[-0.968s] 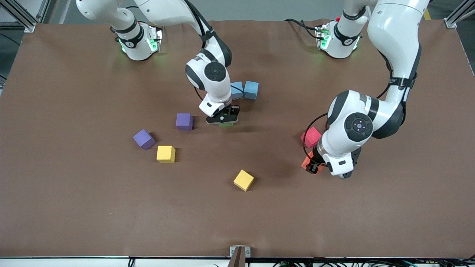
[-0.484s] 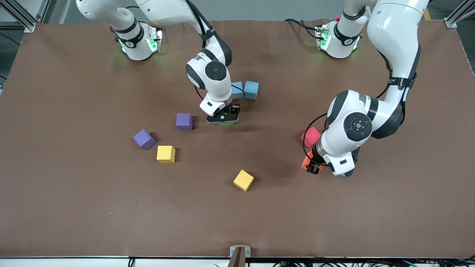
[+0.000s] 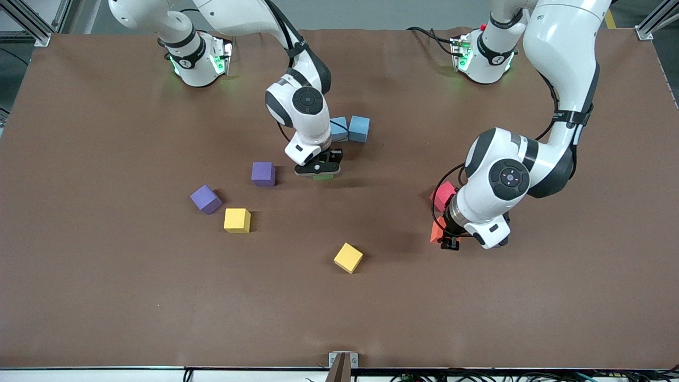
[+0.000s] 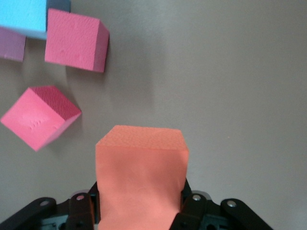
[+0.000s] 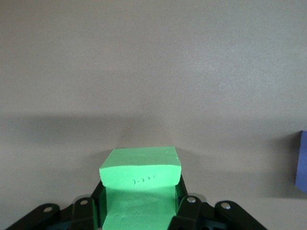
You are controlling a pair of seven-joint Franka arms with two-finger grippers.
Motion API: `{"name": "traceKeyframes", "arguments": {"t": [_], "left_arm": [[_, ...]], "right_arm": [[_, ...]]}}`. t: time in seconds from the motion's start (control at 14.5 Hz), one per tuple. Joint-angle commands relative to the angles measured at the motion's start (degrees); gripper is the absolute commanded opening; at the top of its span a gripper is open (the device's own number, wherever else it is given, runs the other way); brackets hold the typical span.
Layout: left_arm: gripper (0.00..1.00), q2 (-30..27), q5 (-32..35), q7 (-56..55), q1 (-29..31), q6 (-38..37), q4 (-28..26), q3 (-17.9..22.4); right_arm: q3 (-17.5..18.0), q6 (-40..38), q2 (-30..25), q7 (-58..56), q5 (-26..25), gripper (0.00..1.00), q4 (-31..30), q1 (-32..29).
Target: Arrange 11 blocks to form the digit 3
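Observation:
My right gripper (image 3: 318, 171) is shut on the green block (image 3: 322, 178), low over the table and nearer the camera than two touching light blue blocks (image 3: 359, 128). The green block sits between the jaws in the right wrist view (image 5: 140, 184). My left gripper (image 3: 449, 242) is shut on the orange block (image 3: 436, 231), beside a red block (image 3: 443, 195). In the left wrist view the orange block (image 4: 140, 175) sits between the jaws, near two pink-red blocks (image 4: 75, 40) (image 4: 39, 118) and a light blue block (image 4: 23, 14). Two purple blocks (image 3: 263, 173) (image 3: 205, 199) lie toward the right arm's end. No digit figure shows.
Two yellow cubes (image 3: 236, 220) (image 3: 348, 258) lie nearer the camera, mid-table. A purple block's edge (image 5: 302, 163) shows in the right wrist view. The left arm's body hides the table around the red block.
My left gripper has shifted slightly with the orange block, turning almost in place. My right gripper has held almost still with the green block.

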Motion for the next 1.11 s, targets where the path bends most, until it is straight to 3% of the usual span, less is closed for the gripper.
{"name": "traceKeyframes", "arguments": {"t": [0.0, 0.28, 0.35, 0.41, 0.48, 0.55, 1.04], "left_arm": [[0.50, -0.07, 0.02, -5.86, -0.67, 0.81, 0.00, 0.47], [0.50, 0.28, 0.11, -6.40, -0.76, 0.81, 0.00, 0.47], [0.50, 0.28, 0.11, -6.49, -0.76, 0.81, 0.09, 0.47], [0.50, 0.28, 0.11, -6.41, -0.76, 0.81, 0.09, 0.47], [0.50, 0.28, 0.11, -6.40, -0.76, 0.81, 0.09, 0.47], [0.50, 0.28, 0.11, -6.40, -0.76, 0.89, 0.09, 0.56], [0.49, 0.20, 0.20, -6.49, -1.02, 1.95, 0.09, 0.56]], "right_arm": [[-0.36, 1.09, -1.74, 1.28, 0.90, 0.04, -3.15, 1.07], [-0.36, 1.62, -1.65, 1.20, 0.81, 0.05, -3.06, 1.07], [-0.36, 1.88, -1.65, 1.20, 0.46, 0.10, -2.80, 1.07], [-0.36, 1.88, -1.56, 1.20, 0.28, 0.29, -2.53, 1.07], [-0.36, 1.88, -1.56, 1.11, 0.11, 0.73, -2.44, 1.07], [-0.36, 1.88, -1.56, 1.11, 0.11, 1.00, -2.44, 1.07], [-0.71, 1.27, -1.56, 0.67, -0.51, 1.00, -2.44, 0.90]]}}
